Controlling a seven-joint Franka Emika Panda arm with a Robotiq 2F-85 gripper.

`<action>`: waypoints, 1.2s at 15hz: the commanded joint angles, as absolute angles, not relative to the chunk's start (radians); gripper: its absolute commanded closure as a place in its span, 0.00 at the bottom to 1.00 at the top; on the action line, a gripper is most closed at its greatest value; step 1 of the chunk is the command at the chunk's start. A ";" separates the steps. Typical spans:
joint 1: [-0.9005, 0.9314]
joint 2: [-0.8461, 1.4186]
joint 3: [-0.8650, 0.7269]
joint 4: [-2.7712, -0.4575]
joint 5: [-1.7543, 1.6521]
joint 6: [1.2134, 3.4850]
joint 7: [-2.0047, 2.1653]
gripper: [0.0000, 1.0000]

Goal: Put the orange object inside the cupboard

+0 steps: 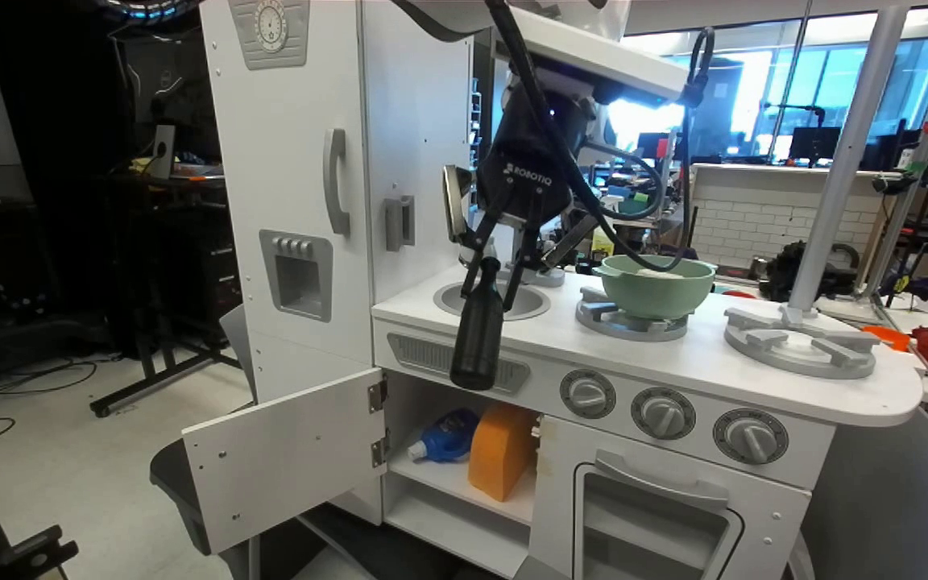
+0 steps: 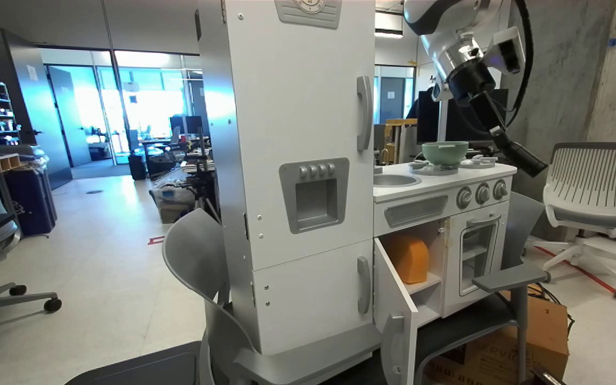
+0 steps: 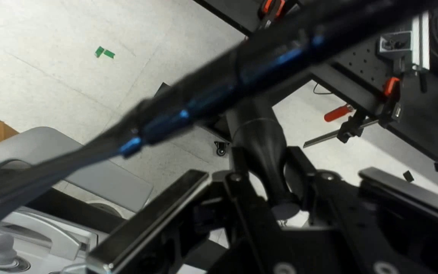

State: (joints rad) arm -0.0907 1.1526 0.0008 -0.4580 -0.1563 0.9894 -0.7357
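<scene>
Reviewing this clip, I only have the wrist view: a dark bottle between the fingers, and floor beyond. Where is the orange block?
Observer: It's out of your picture. In both exterior views the orange block stands on the shelf inside the cupboard.
Operator: Does it have company in there?
Observer: Yes. In an exterior view a blue bottle rests beside it; whether they touch, I can't tell.
Operator: Is it closed in?
Observer: No, the cupboard's white door stands swung open.
</scene>
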 commanded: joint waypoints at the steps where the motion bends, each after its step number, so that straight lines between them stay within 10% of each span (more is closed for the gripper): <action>1: -0.058 1.166 -0.037 -0.441 -0.219 0.932 -0.817 0.92; 18: -0.001 1.144 -0.122 -0.583 -0.348 0.837 -1.059 0.92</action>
